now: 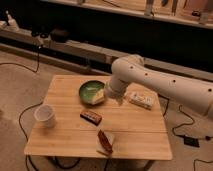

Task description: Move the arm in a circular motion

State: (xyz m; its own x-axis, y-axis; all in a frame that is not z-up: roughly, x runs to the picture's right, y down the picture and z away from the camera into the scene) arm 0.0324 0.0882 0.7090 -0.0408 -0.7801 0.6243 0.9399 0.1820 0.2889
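Note:
The cream-white arm of thick rounded tube segments with small dark dots reaches in from the right and bends at a bulbous joint over the wooden table. Its pale yellowish gripper hangs well above the right edge of the green bowl. Nothing shows between its fingers.
On the table stand a white cup at the front left, a dark snack bar in the middle, a red-brown packet near the front edge, and a white bottle lying at the right. Cables lie on the floor around the table.

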